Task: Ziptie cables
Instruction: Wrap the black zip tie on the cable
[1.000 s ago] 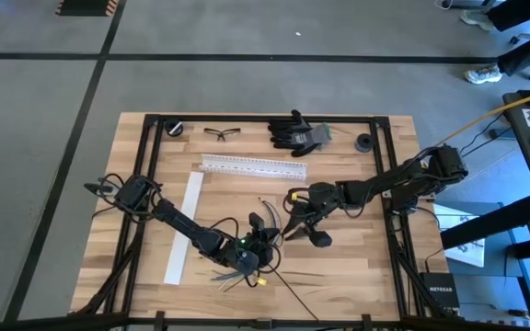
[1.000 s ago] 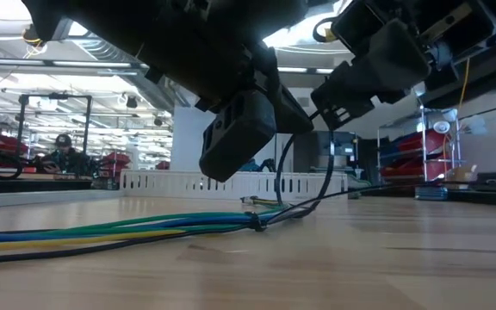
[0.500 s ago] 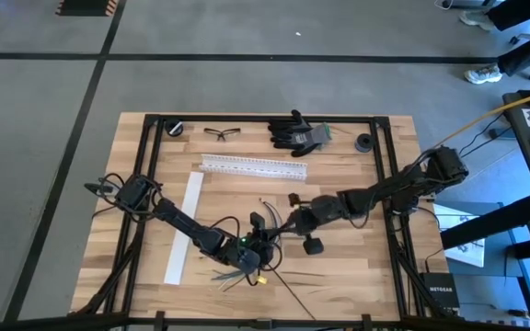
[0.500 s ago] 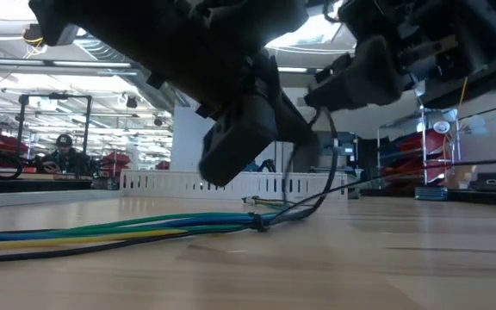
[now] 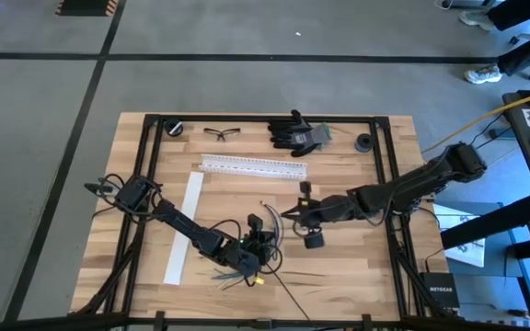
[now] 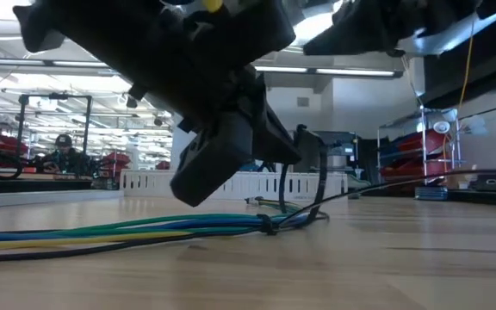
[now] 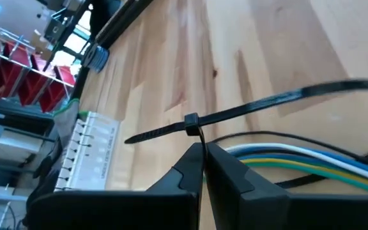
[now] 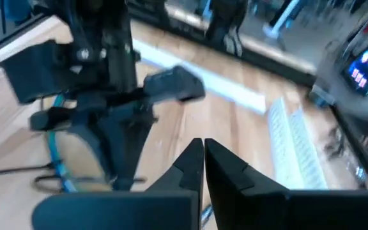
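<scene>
**Right gripper lets go of the tie tail and backs off**

While the left gripper stays pinched on the zip tie around the cables at six o'clock, the right gripper, fingers pressed together and empty, has withdrawn toward three o'clock; the loop probably still needs tightening.

both arms are dark, near-black, built of slim tube links joined by bulkier rounded joint housings. on your left arm, loose black cables loop out around the shoulder joint and again near the wrist. your right arm shows the same dark segmented build, with a thick block at its outer end. the left pincer has two matte black, wedge-shaped fingers with flat inner faces. the right pincer has the same black tapered fingers on a broad, dark, boxy base.
</scene>
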